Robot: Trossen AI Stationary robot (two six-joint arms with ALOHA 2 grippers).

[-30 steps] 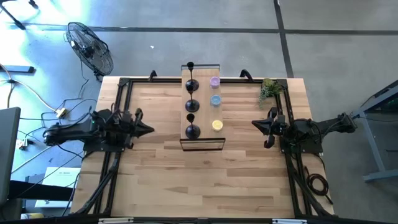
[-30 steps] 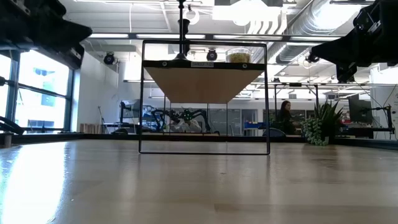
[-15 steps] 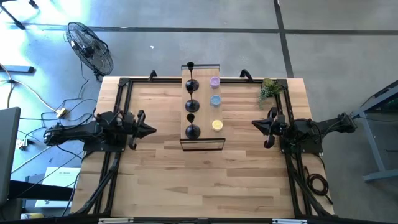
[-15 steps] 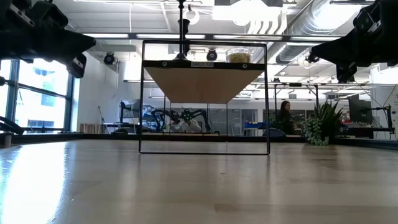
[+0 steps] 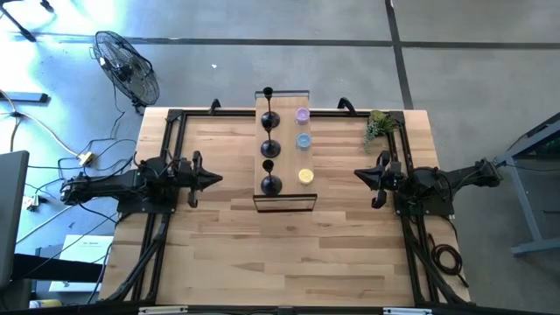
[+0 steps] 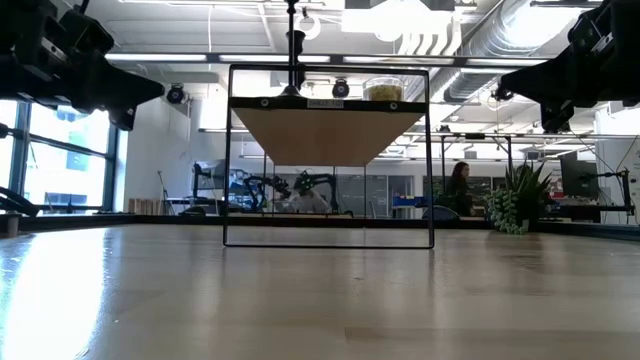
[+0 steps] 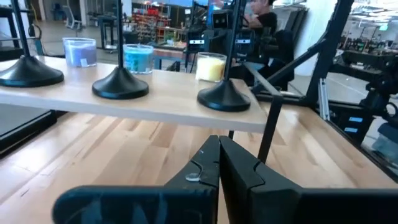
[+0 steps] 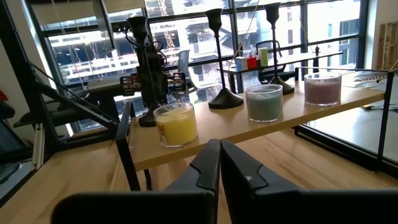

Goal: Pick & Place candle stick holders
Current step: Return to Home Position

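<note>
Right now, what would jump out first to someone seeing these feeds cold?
The black-framed wooden shelf at the table's middle back: three black candle stick holders line its left half, three candles its right. The left hand and right hand, both shut and empty, hover at the table's sides.

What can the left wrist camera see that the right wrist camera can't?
Only the left wrist view shows a person in the room behind. Only the right wrist view shows the cups atop the candle holders and big windows. Both show the shelf with the holders, the yellow candle, blue candle and purple candle, plus shut jaws: the left gripper in one, the right gripper in the other.
</note>
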